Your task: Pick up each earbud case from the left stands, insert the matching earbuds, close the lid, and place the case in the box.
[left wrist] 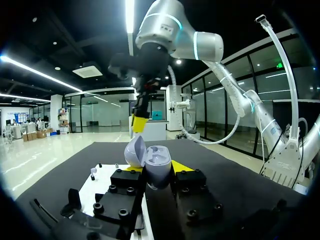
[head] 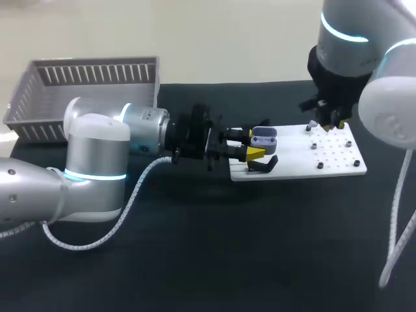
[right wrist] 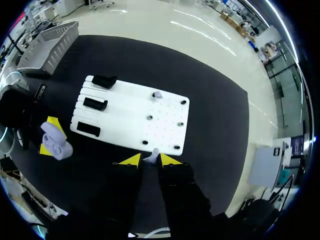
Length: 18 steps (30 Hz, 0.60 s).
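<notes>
Fingers of the left gripper point(head: 252, 144) are clamped on the earbud case point(left wrist: 158, 170) from both sides. They hold it at centre frame with the lid tipped back, evidently to present the wells to the other arm. The wells are empty. The right gripper point(right wrist: 150, 160) pinches a small white earbud point(right wrist: 151, 156) over the white board point(head: 338, 162), apparently ready for insertion. The grey basket point(head: 39, 117), upper left, shows no case inside.
</notes>
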Each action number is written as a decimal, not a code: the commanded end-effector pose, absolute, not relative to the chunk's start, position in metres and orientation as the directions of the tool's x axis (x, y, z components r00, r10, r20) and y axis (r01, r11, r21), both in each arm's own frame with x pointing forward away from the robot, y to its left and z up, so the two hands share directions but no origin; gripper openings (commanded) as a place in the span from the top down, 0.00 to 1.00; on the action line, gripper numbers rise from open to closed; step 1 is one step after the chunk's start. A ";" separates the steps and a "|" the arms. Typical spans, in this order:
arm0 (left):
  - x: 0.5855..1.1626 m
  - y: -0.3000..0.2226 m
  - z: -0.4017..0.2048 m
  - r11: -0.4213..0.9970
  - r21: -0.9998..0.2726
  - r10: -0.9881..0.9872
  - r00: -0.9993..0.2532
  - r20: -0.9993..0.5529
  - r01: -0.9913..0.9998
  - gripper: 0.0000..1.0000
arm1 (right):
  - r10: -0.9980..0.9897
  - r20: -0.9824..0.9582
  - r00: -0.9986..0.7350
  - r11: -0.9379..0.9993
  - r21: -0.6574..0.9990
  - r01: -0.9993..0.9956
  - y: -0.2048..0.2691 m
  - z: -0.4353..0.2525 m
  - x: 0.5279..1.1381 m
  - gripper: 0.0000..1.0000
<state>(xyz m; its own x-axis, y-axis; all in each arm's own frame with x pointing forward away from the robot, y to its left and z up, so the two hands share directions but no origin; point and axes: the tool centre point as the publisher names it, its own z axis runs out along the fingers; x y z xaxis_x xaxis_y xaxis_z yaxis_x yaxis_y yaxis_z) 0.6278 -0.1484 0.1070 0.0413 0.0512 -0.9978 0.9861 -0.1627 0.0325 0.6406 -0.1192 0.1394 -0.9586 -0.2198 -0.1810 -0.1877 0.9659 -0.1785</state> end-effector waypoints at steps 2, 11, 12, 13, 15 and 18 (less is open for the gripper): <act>0.627 -0.148 0.106 -0.159 0.035 0.049 0.043 -0.998 0.987 1.00 | -0.169 -0.218 -0.961 0.966 -0.228 -0.118 -0.105 0.157 0.607 1.00; 0.627 -0.148 0.106 -0.159 0.035 0.049 0.043 -0.998 0.987 1.00 | -0.118 -0.211 -0.970 0.981 -0.177 -0.080 -0.083 0.162 0.590 1.00; 0.627 -0.148 0.106 -0.159 0.035 0.049 0.043 -0.998 0.987 1.00 | -0.118 -0.211 -0.970 0.981 -0.177 -0.080 -0.083 0.162 0.590 1.00; 0.627 -0.148 0.106 -0.159 0.035 0.049 0.043 -0.998 0.987 1.00 | -0.118 -0.211 -0.970 0.981 -0.177 -0.080 -0.083 0.162 0.590 1.00; 0.627 -0.148 0.106 -0.159 0.035 0.049 0.043 -0.998 0.987 1.00 | -0.118 -0.211 -0.970 0.981 -0.177 -0.080 -0.083 0.162 0.590 1.00; 0.627 -0.148 0.106 -0.159 0.035 0.049 0.043 -0.998 0.987 1.00 | -0.118 -0.211 -0.970 0.981 -0.177 -0.080 -0.083 0.162 0.590 1.00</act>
<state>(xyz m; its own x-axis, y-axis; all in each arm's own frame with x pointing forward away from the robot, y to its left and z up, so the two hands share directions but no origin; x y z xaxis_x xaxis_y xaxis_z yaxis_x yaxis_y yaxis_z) 0.6278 -0.1484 0.1070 0.0413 0.0513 -0.9978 0.9862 -0.1626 0.0324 0.5913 -0.0821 0.1620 -0.9711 -0.1187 -0.2072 -0.0822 0.9808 -0.1769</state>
